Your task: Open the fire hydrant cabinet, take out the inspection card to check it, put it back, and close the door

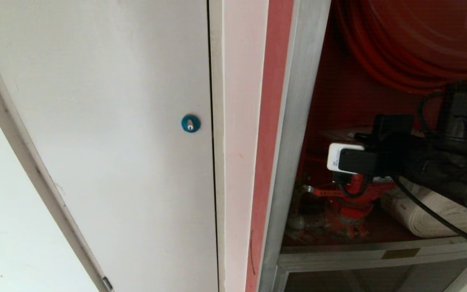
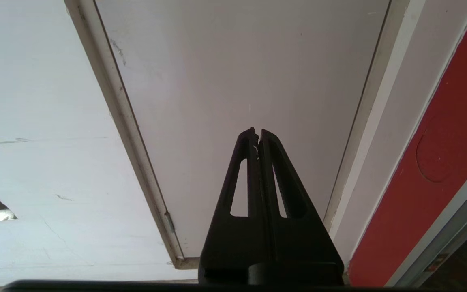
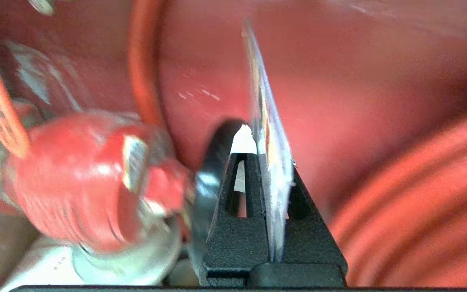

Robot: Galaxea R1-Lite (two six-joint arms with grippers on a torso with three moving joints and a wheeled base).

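The fire hydrant cabinet [image 1: 294,142] stands open on the right, red inside, with its red valve [image 1: 347,202] low down and the red hose reel [image 1: 412,48] above. My right arm [image 1: 420,162] reaches into it. In the right wrist view my right gripper [image 3: 264,156] is shut on the inspection card [image 3: 272,178], a thin pale card seen edge-on between the fingers. The valve [image 3: 75,182] is close beside it. The cabinet's tinted glass door is out of view. My left gripper [image 2: 258,132] is shut and empty, parked in front of the white panel door [image 2: 237,73].
The plain white door [image 1: 116,121] with a round blue lock [image 1: 190,123] fills the left. A rolled white hose [image 1: 432,211] lies on the cabinet floor behind the arm's black cable. The lower glass door [image 1: 371,280] sits under the compartment's silver sill.
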